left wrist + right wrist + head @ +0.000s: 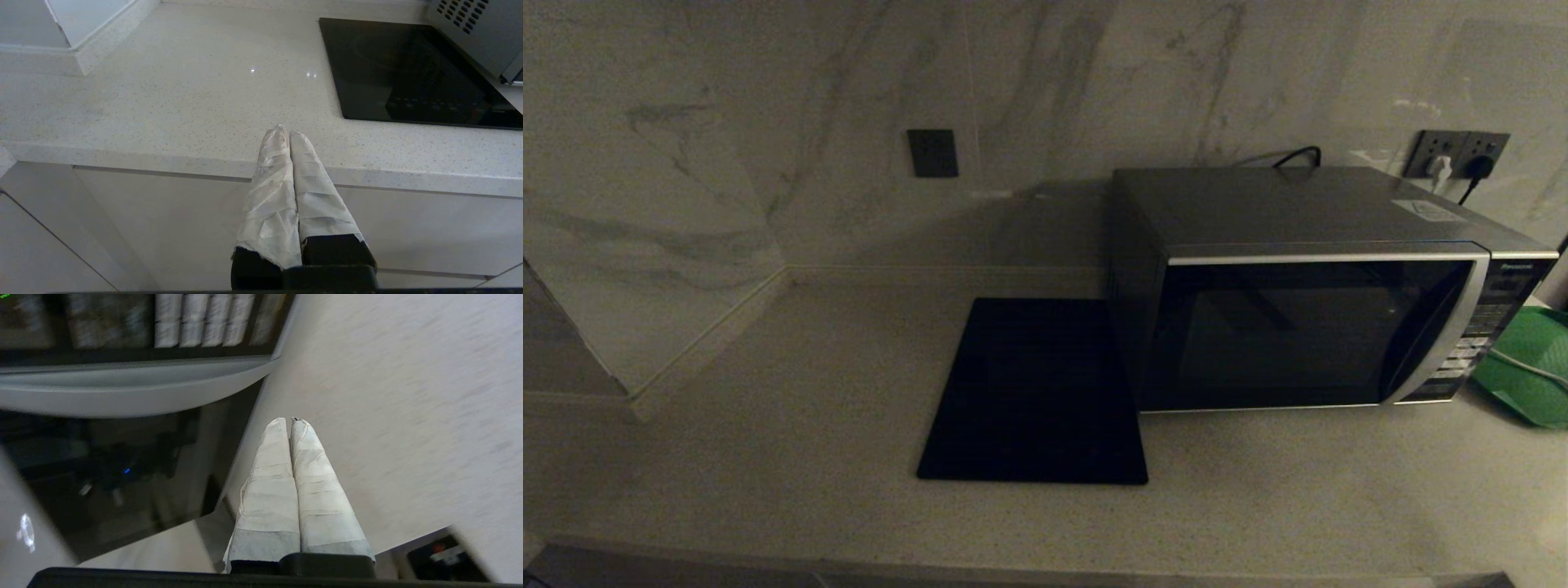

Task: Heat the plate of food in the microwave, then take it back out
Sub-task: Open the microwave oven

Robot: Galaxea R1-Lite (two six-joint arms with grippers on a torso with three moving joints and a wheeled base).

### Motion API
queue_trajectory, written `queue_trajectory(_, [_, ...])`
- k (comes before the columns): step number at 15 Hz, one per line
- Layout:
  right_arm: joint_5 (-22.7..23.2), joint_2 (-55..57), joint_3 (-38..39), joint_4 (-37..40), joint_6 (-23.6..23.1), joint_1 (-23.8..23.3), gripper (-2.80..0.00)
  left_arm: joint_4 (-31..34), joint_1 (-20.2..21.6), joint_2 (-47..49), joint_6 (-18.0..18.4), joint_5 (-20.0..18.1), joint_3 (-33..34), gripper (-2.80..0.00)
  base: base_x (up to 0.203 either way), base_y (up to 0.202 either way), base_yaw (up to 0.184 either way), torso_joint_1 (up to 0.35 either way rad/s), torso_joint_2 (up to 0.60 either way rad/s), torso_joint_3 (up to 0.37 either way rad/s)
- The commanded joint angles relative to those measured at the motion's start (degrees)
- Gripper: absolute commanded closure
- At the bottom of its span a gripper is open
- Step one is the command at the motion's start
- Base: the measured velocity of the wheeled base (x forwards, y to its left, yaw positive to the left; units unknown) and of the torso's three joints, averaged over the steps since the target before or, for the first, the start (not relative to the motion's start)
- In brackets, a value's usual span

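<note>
The microwave (1307, 327) stands at the back right of the counter with its dark glass door closed. The plate of food is out of view in every picture, and nothing shows through the glass. Neither arm appears in the head view. My right gripper (291, 421) is shut and empty, its tape-wrapped fingers over the counter just in front of the microwave's door glass (102, 469) and silver trim, below the button panel (204, 318). My left gripper (286, 131) is shut and empty, parked at the counter's front edge, left of the microwave's corner (482, 32).
A flat black cooktop (1037, 392) lies on the counter (768, 457) directly left of the microwave. A green tray (1531, 367) sits at the far right beside the button panel. Wall sockets (1462, 155) with plugged cables are behind the microwave.
</note>
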Motion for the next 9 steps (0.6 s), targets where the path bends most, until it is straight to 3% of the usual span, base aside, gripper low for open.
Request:
queue_trajectory(1, [0.16, 2.19, 3.24, -3.24, -2.92, -1.47, 0.00, 0.00, 0.01, 0.09, -0.04, 0.03, 0.00, 0.00, 0.000, 0.000, 0.000, 0.000, 0.00, 0.000])
queue_trajectory(3, [0.29, 2.60, 6.85, -6.15, -7.66, -1.60, 0.00, 0.00, 0.06, 0.00, -0.04, 0.03, 0.00, 0.00, 0.000, 0.000, 0.000, 0.000, 0.00, 0.000])
queue_trajectory(5, [0.86, 6.11, 6.19, -6.84, -7.86, -1.41, 0.00, 0.00, 0.01, 0.00, -0.04, 0.03, 0.00, 0.00, 0.000, 0.000, 0.000, 0.000, 0.00, 0.000])
queue_trajectory(7, [2.56, 10.96, 3.11, -7.25, -5.92, 0.83, 0.00, 0.00, 0.01, 0.04, -0.04, 0.03, 0.00, 0.00, 0.000, 0.000, 0.000, 0.000, 0.00, 0.000])
queue_trajectory(9, [3.53, 14.75, 1.86, -15.83, 0.76, 3.12, 0.00, 0.00, 0.01, 0.09, -0.04, 0.03, 0.00, 0.00, 0.000, 0.000, 0.000, 0.000, 0.00, 0.000])
